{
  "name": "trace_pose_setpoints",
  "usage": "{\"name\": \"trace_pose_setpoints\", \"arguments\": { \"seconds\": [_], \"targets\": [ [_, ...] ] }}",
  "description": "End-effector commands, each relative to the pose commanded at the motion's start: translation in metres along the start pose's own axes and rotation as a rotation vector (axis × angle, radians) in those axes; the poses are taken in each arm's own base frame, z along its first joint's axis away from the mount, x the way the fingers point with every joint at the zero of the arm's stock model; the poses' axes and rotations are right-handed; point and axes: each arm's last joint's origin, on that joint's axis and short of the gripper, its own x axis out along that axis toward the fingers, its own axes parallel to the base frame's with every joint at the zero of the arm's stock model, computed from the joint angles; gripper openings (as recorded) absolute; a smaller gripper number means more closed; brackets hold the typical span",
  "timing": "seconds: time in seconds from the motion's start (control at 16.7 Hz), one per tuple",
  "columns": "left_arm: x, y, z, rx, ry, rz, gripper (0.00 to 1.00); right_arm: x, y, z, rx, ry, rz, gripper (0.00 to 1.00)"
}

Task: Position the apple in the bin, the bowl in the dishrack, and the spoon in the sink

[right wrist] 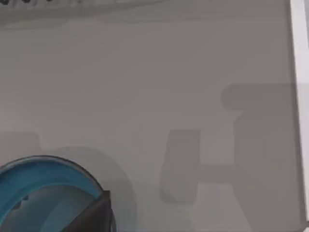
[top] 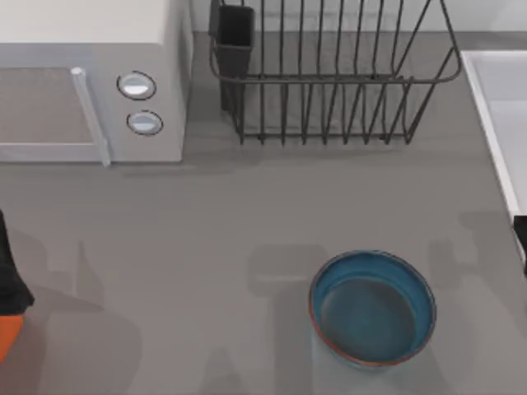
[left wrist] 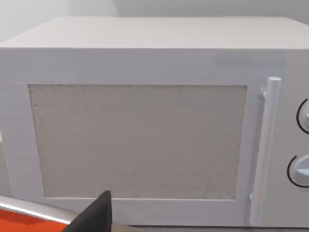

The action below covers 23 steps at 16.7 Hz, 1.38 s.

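The teal-blue bowl [top: 372, 308] with a reddish-brown rim stands upright on the grey counter, front and right of centre. Its rim also appears in the right wrist view as the bowl [right wrist: 43, 176], just beside a dark finger [right wrist: 94, 215] of my right gripper. The dark wire dishrack [top: 329, 82] stands at the back with its cutlery cup [top: 235, 37] at the left corner. The pale sink [top: 498, 107] lies at the right edge. My left arm [top: 10, 280] sits at the left edge and my right arm [top: 520, 234] at the right edge. The apple and spoon are out of view.
A white microwave [top: 90, 82] with two round knobs fills the back left and faces the left wrist camera as the microwave [left wrist: 145, 125]. An orange-red shape with a grey rim [left wrist: 29, 215] lies under the left wrist; I cannot tell whether it is the bin.
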Motion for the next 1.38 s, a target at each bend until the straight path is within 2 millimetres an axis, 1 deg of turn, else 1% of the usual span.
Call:
{"name": "trace_pose_setpoints", "arguments": {
  "seconds": [0.18,0.3,0.54,0.72,0.84,1.14,1.26,1.38],
  "targets": [
    [0.0,0.0,0.0,0.0,0.0,0.0,1.0,0.025,0.027,0.027,0.023,0.288,-0.033,1.0],
    [0.0,0.0,0.0,0.0,0.0,0.0,1.0,0.046,0.046,0.039,0.028,0.457,-0.074,1.0],
    [0.0,0.0,0.0,0.0,0.0,0.0,1.0,0.081,0.081,0.048,0.02,0.701,-0.169,1.0],
    [0.0,0.0,0.0,0.0,0.0,0.0,1.0,0.096,0.097,0.05,0.011,0.791,-0.217,1.0],
    [0.0,0.0,0.0,0.0,0.0,0.0,1.0,0.098,0.101,0.05,0.009,0.809,-0.227,1.0],
    [0.0,0.0,0.0,0.0,0.0,0.0,1.0,0.099,0.099,0.05,0.012,0.807,-0.228,1.0],
    [0.0,0.0,0.0,0.0,0.0,0.0,1.0,0.106,0.098,0.043,0.009,0.811,-0.229,1.0],
    [0.0,0.0,0.0,0.0,0.0,0.0,1.0,0.121,0.095,0.03,0.009,0.811,-0.228,1.0]
  ]
}}
